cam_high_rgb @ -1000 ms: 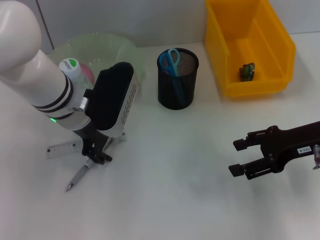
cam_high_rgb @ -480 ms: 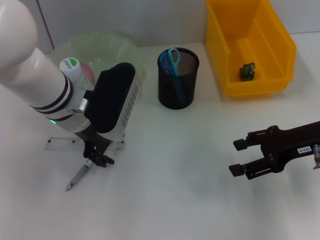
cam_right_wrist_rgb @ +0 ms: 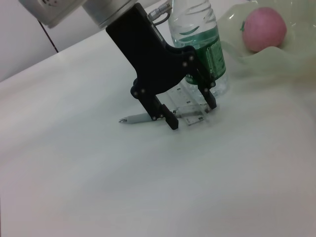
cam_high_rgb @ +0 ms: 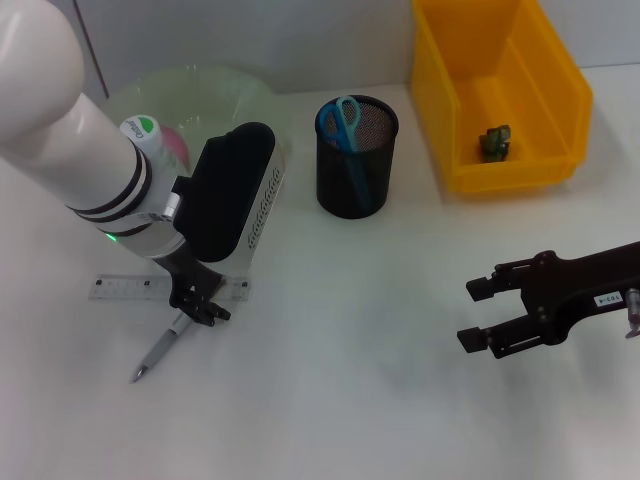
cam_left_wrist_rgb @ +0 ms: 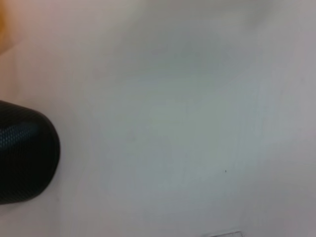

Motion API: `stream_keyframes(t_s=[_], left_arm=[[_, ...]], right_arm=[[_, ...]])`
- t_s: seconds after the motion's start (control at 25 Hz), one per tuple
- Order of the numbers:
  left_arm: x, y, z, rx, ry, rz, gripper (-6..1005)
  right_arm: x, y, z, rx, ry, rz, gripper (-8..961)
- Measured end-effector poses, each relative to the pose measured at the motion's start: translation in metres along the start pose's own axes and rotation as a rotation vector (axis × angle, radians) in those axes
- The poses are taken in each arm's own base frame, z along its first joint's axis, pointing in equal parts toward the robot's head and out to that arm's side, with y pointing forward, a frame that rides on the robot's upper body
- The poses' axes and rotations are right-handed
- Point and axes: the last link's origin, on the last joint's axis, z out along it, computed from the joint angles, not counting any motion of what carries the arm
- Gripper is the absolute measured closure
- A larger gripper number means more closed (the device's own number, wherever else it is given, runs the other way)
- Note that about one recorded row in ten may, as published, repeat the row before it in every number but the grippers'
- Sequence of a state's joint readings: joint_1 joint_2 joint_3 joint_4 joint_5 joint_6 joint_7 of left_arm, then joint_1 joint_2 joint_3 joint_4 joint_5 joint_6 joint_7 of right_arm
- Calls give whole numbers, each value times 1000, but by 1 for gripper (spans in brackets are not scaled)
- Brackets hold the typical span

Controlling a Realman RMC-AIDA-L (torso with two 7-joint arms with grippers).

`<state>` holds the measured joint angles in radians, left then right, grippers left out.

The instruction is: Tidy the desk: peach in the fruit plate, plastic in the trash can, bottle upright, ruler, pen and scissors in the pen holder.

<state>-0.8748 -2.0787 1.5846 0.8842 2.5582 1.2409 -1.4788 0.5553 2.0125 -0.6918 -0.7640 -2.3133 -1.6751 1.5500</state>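
Observation:
My left gripper (cam_high_rgb: pixel 197 306) is low over the table, open, its fingers straddling the clear ruler (cam_high_rgb: pixel 130 288), which lies flat. From the right wrist view, the left gripper (cam_right_wrist_rgb: pixel 191 113) has the ruler (cam_right_wrist_rgb: pixel 190 109) between its fingertips. The grey pen (cam_high_rgb: pixel 160 352) lies just in front, its back end near one finger. The bottle (cam_high_rgb: pixel 140 135) stands upright by the green fruit plate (cam_high_rgb: pixel 215 85), which holds the pink peach (cam_right_wrist_rgb: pixel 265 29). Blue scissors (cam_high_rgb: pixel 343 120) stick out of the black mesh pen holder (cam_high_rgb: pixel 357 170). Crumpled green plastic (cam_high_rgb: pixel 494 142) lies in the yellow trash can (cam_high_rgb: pixel 560 95). My right gripper (cam_high_rgb: pixel 480 315) hovers open at the right.
The pen holder (cam_left_wrist_rgb: pixel 24 158) shows as a dark cylinder in the left wrist view, beside bare white table. The left arm's white forearm (cam_high_rgb: pixel 60 130) covers part of the plate. The table's middle lies between the two arms.
The ruler has swung from slanted to level across the head view. The left gripper shifted slightly over it. The right arm has not moved.

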Motion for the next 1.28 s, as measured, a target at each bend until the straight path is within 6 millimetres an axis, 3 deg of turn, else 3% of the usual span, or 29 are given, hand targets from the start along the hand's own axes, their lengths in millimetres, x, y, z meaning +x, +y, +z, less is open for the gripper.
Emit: stream_keyframes(t_s=[1.28], left_arm=[[1, 8, 2, -57, -6, 20, 290]], right_arm=[[-2, -1, 3, 5, 5, -2, 135]])
